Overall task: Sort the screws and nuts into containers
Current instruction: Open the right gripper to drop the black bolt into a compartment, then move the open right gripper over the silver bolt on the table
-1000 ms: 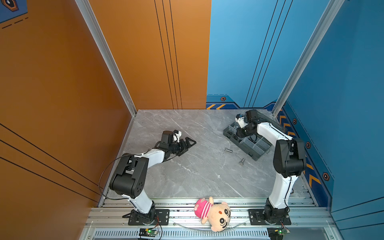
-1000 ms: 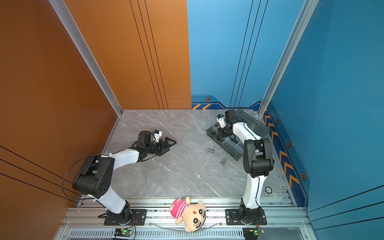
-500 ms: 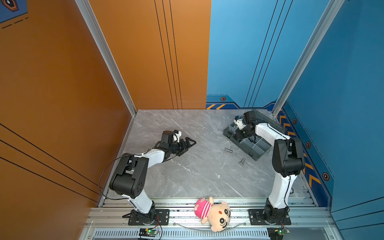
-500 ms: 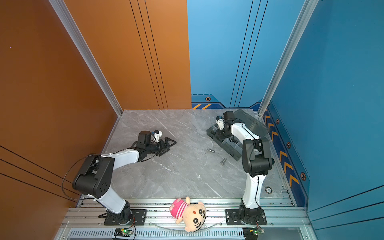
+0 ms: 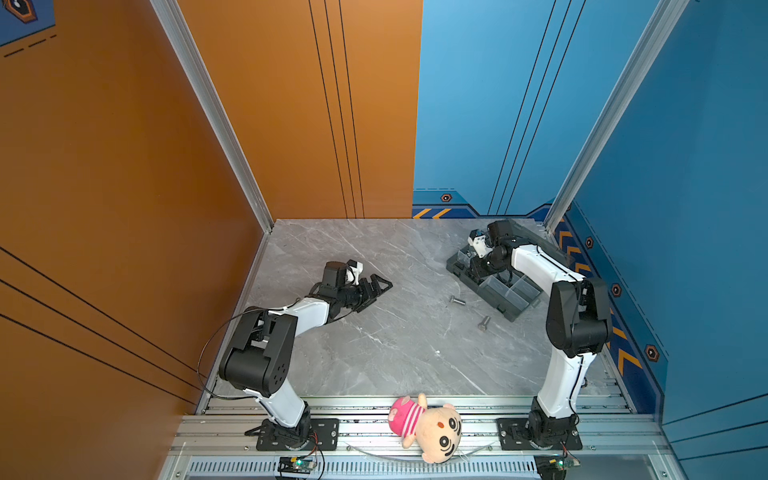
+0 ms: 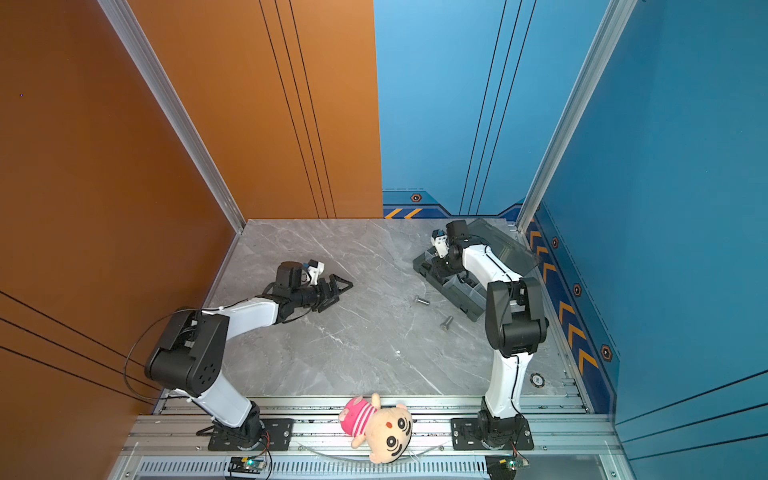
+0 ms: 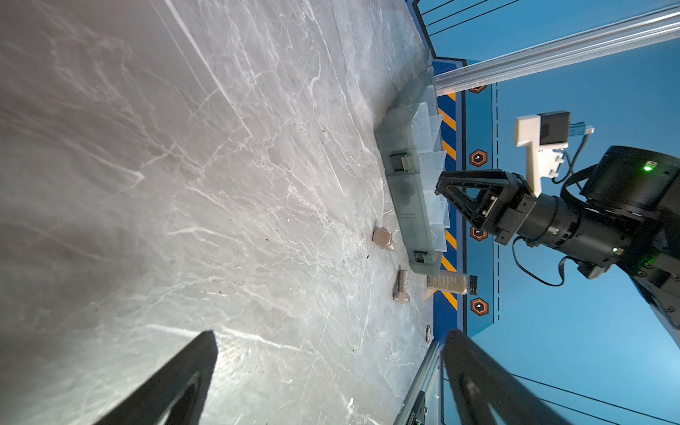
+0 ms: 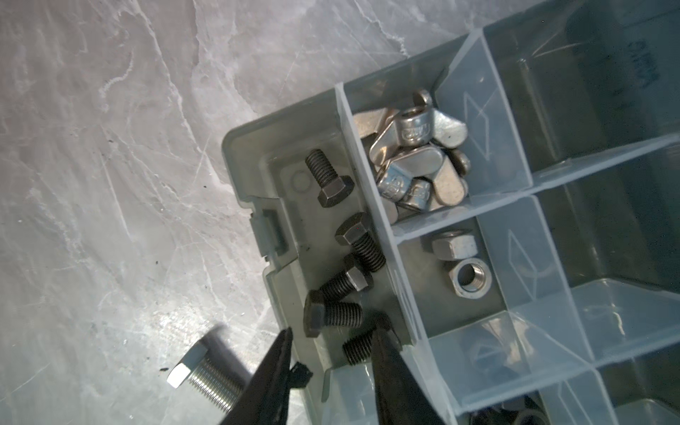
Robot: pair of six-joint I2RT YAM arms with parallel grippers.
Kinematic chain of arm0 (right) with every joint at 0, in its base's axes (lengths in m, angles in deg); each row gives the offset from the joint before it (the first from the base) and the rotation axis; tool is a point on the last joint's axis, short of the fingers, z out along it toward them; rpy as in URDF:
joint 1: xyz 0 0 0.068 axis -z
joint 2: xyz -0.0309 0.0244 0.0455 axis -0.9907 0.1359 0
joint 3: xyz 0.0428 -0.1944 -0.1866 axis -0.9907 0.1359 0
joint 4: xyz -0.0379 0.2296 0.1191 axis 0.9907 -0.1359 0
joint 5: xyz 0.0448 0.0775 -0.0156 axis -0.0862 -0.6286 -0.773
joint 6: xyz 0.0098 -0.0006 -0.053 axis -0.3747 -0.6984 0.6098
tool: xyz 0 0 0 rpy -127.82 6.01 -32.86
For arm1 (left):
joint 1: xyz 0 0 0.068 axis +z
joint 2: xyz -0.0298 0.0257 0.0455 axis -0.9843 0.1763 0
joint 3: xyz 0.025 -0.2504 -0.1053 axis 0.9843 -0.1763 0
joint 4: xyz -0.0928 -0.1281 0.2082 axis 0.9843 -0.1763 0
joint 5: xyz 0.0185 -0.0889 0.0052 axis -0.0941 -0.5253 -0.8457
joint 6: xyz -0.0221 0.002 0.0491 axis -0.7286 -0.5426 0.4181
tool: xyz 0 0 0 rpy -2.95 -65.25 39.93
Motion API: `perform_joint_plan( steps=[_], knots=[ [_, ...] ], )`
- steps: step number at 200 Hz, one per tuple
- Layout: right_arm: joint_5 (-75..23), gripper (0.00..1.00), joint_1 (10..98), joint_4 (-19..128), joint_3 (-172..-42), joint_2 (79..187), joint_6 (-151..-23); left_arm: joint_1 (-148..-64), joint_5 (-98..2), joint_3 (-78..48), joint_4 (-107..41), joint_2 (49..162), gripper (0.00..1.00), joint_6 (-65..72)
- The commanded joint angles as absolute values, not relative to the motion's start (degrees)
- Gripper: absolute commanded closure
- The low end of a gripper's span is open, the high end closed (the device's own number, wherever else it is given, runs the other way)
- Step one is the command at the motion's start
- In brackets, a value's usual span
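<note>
My right gripper (image 8: 335, 331) hangs open over the grey organizer box (image 8: 250, 147), above the end container, which holds several black hex-head screws (image 8: 329, 178). One black screw (image 8: 355, 347) lies right under the fingertips, free of them. Two silver hex nuts (image 8: 471, 281) lie in a neighbouring container and wing nuts (image 8: 415, 162) fill another. Two silver screws (image 5: 457, 300) (image 5: 483, 323) lie on the table by the box (image 5: 511, 295) in both top views. The left gripper (image 5: 380, 286) (image 7: 331, 335) rests open and empty at the table's left-middle.
The box's hinged lid (image 6: 498, 245) stands open toward the back right corner. A small beige jar with a black cap (image 7: 450, 284) lies beyond the box's end. A plush doll (image 5: 428, 428) lies on the front rail. Blue and orange walls enclose the marble table (image 5: 374, 353).
The right arm has shifted a little over the box, its elbow drawing nearer the front. The left arm has not moved.
</note>
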State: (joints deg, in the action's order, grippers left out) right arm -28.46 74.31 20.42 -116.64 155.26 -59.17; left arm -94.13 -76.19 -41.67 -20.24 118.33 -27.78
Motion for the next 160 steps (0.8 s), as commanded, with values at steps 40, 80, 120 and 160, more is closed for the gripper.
perform_joint_plan(
  steps=[40, 80, 120, 160],
  knots=[
    [-38.2, 0.61, 71.7, 13.9, -116.0, 148.6, -45.1, -94.3, -76.3, -41.3, -20.6, 117.9, 0.02, -26.6],
    [-41.0, 0.6, 70.0, 13.1, -114.8, 148.8, -40.6, -94.3, -76.4, -41.5, -20.3, 117.6, 0.02, -26.6],
    [-38.1, 0.6, 67.0, 10.2, -114.9, 152.1, -38.3, -94.2, -76.4, -41.8, -20.3, 117.2, 0.02, -26.6],
    [-31.4, 0.62, 63.7, 7.7, -115.3, 156.2, -37.1, -94.1, -76.5, -41.8, -20.3, 117.2, 0.02, -26.6]
  ],
)
